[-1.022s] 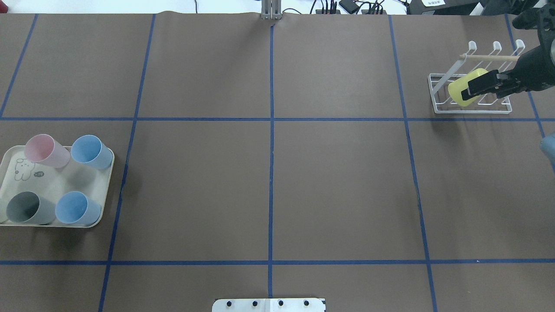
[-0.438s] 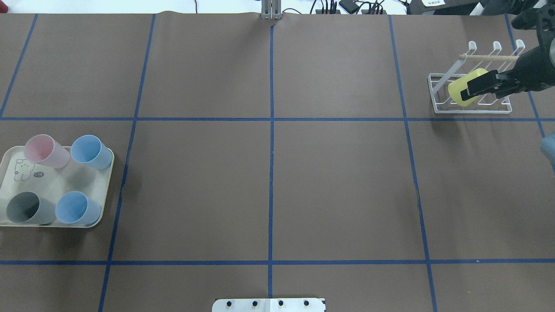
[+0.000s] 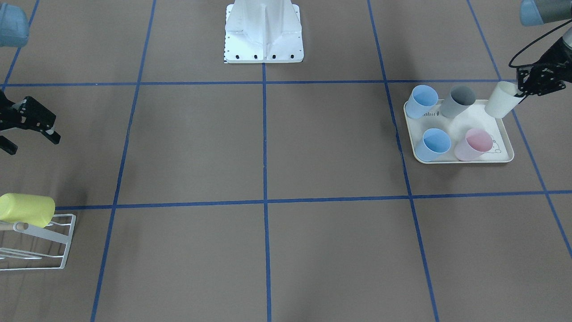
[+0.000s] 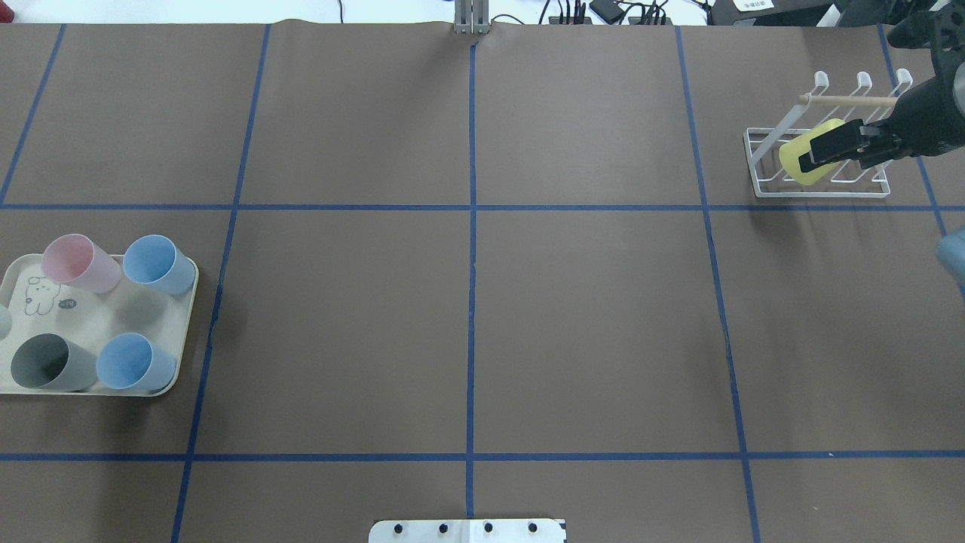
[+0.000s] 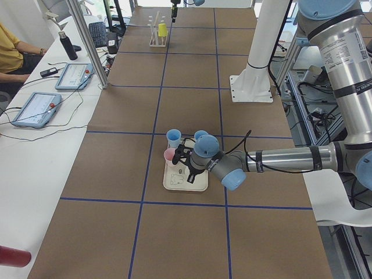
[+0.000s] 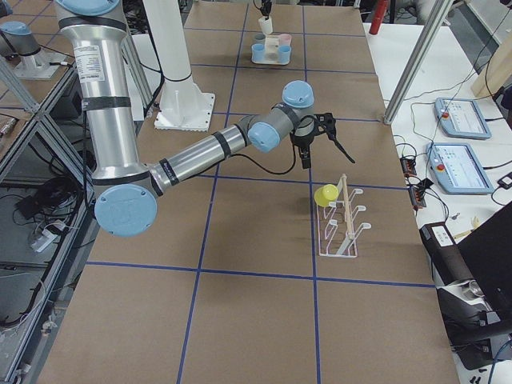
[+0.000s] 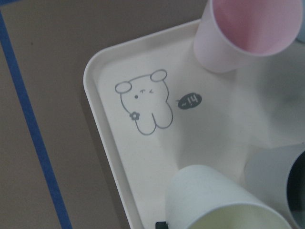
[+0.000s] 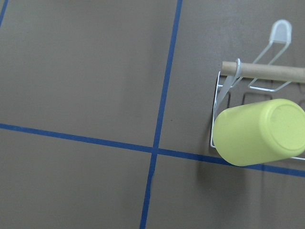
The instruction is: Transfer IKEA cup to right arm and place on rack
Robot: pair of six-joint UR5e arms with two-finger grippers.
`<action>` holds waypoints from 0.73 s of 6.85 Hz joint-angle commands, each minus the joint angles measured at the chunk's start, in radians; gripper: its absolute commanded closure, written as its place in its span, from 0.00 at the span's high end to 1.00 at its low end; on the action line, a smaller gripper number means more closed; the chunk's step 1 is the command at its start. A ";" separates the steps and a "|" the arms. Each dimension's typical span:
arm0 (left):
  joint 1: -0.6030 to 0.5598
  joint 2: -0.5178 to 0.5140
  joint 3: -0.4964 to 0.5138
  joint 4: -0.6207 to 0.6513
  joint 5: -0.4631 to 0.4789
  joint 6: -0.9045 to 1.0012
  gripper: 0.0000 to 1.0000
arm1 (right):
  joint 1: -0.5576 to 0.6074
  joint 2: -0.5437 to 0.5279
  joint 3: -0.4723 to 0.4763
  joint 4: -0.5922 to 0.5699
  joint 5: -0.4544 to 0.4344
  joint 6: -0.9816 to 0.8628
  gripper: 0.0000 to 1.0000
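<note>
The right jaws, in the front-facing view, stand spread and empty, well apart from the pale yellow plastic cup (image 3: 27,210) hung on the small white wire rack (image 3: 69,237). The left jaws pinch a white plastic cup (image 3: 500,102) at the edge of the cream rabbit-printed tray (image 3: 456,127). The right-side view agrees: the yellow cup sits racked below the spread jaws. Seemingly one placement is done, and the white cup's handover is left.

The rack (image 3: 69,241) and the yellow cup (image 3: 27,209) on it run off the front view's left edge. Overhead, the right gripper (image 4: 810,154) masks part of that cup; far from the rack, a white cup (image 4: 3,320) barely shows at the frame's edge.
</note>
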 commanded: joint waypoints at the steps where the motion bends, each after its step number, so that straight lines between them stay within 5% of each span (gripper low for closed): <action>1: -0.115 -0.055 -0.041 0.001 0.029 -0.007 0.00 | 0.000 0.002 0.001 0.003 0.001 0.001 0.99; 5: -0.106 -0.347 -0.038 0.037 0.030 -0.306 0.00 | -0.003 0.020 0.043 0.065 -0.002 0.198 0.99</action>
